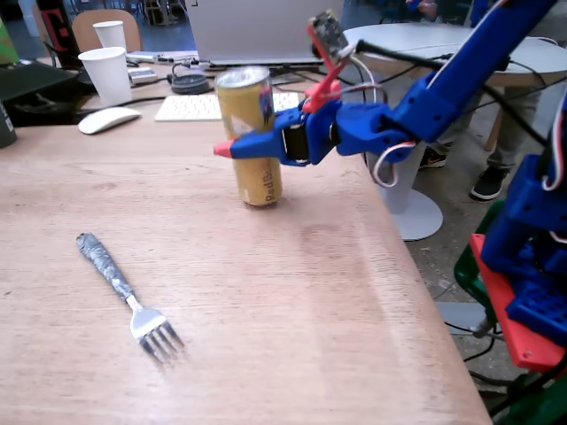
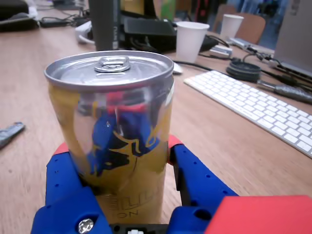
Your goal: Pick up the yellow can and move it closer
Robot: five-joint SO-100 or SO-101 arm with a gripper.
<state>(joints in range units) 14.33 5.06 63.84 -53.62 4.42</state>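
The yellow can [image 1: 251, 137] is upright in the far middle of the wooden table [image 1: 292, 310] in the fixed view, silver top up; whether its base touches the wood I cannot tell. My blue gripper [image 1: 235, 147] reaches in from the right and wraps the can at mid height, a red fingertip [image 1: 221, 150] showing on its left side. In the wrist view the yellow can [image 2: 114, 126] fills the centre. My gripper [image 2: 117, 146] is shut on it, with blue fingers [image 2: 195, 175] pressed against both sides.
A fork [image 1: 133, 297] with a tape-wrapped handle lies front left. Behind the can are a white keyboard [image 1: 190, 106], a mouse [image 1: 108, 119], two paper cups [image 1: 108, 75] and cables. The table's right edge [image 1: 416, 292] drops off beside the arm's base.
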